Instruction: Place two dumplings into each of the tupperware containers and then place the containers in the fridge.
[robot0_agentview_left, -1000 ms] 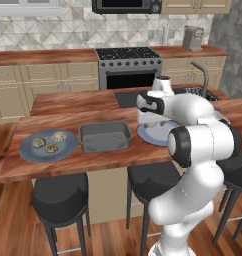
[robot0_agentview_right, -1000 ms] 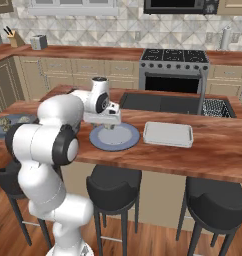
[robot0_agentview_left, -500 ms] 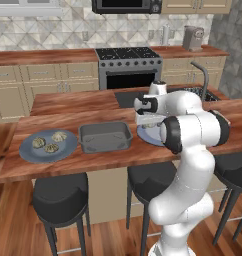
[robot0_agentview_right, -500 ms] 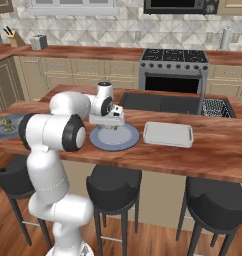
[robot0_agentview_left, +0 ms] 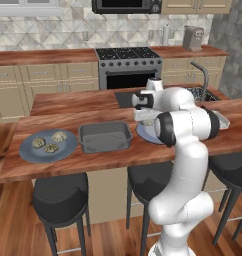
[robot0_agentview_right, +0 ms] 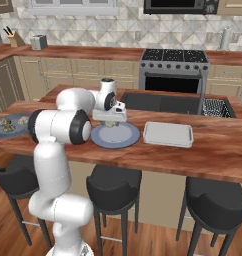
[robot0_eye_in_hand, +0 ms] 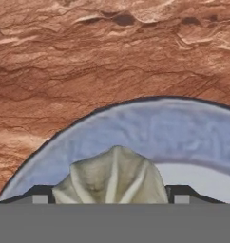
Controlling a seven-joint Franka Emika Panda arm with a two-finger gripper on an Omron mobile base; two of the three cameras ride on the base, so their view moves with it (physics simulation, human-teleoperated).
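Observation:
My gripper (robot0_agentview_right: 110, 123) points straight down onto a round blue-grey plate (robot0_agentview_right: 124, 138) in the middle of the island. One pale pleated dumpling (robot0_eye_in_hand: 114, 178) lies on that plate (robot0_eye_in_hand: 136, 123), between my two fingertips (robot0_eye_in_hand: 41, 193), which stand close at its sides, open. Three more dumplings (robot0_agentview_left: 48, 141) lie on a second plate (robot0_agentview_left: 28, 150) at the island's left end. A shallow pale tupperware container (robot0_agentview_right: 168, 134) rests just right of my gripper (robot0_agentview_left: 147, 121). The fridge is out of view.
A deeper dark grey pan (robot0_agentview_left: 105, 137) sits between the two plates. Behind the island's front strip are a sink (robot0_agentview_right: 163, 102) with a tall faucet (robot0_agentview_left: 203, 80), and a black-fronted oven (robot0_agentview_left: 128, 70) at the back wall. Black stools (robot0_agentview_right: 113, 187) stand along the near side.
The hand has stayed over the middle plate while the arm's elbow and upper links swung around. The dumplings, plates and containers have not moved.

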